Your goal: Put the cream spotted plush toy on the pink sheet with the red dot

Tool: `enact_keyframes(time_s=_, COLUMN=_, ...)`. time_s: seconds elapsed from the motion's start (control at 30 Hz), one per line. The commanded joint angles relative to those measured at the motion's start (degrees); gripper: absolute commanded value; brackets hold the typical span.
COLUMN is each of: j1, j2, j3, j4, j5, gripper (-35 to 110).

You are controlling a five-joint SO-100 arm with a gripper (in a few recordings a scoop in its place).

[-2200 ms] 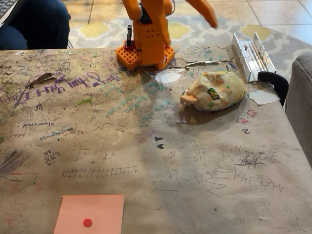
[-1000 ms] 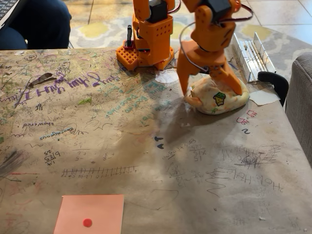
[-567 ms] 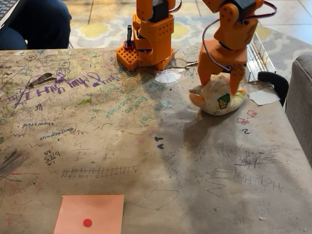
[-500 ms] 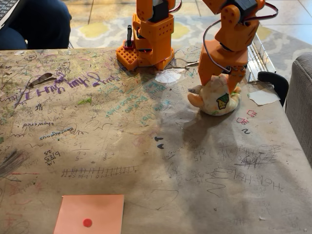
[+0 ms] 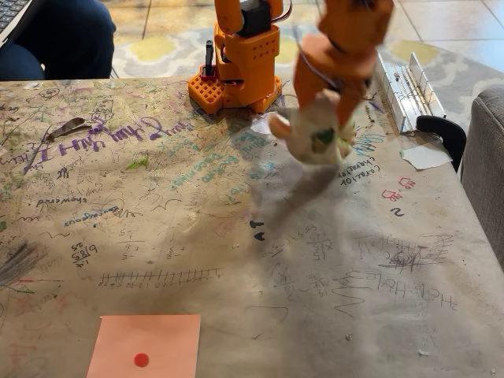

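Rounded soft cream plush toy with orange and green spots (image 5: 311,135) is off the table, blurred with motion, hanging over the far-right part of the scribble-covered brown paper tabletop (image 5: 236,236), its shadow on the paper just below. Orange two-finger gripper (image 5: 331,118) has its fingers clamped on the toy from above; exact contact points too blurred to tell. Orange arm base (image 5: 236,67) sits at the far edge near the middle. Square salmon-pink paper sheet with a small red dot (image 5: 144,346) lies flat at the near edge, left of centre, well apart from the toy and with nothing on it. Silver metal rail (image 5: 402,87) near the far-right corner, scrap of white paper (image 5: 425,156) by the right edge, a person's dark-clothed legs (image 5: 55,39) beyond the far-left corner.

Progress, judged: grasp and lift look done. Left to do: carry diagonally across the table to the near-left, lower onto the pink sheet, release. Roughly a third through.
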Motion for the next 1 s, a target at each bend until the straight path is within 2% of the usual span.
enact_keyframes(time_s=0.0, j1=7.21, j2=14.41, j3=-11.6, j4=4.83, j5=2.55, gripper=0)
enact_keyframes(time_s=0.17, j1=19.51, j2=28.92, j3=-17.4, j4=6.77, j5=5.63, gripper=0)
enact_keyframes(time_s=0.43, j1=33.49, j2=60.56, j3=-11.51, j4=8.96, j5=4.92, gripper=0)
enact_keyframes(time_s=0.73, j1=34.01, j2=83.14, j3=-12.83, j4=9.84, j5=10.81, gripper=0)
enact_keyframes(time_s=0.97, j1=34.01, j2=83.58, j3=-15.29, j4=12.66, j5=12.48, gripper=0)
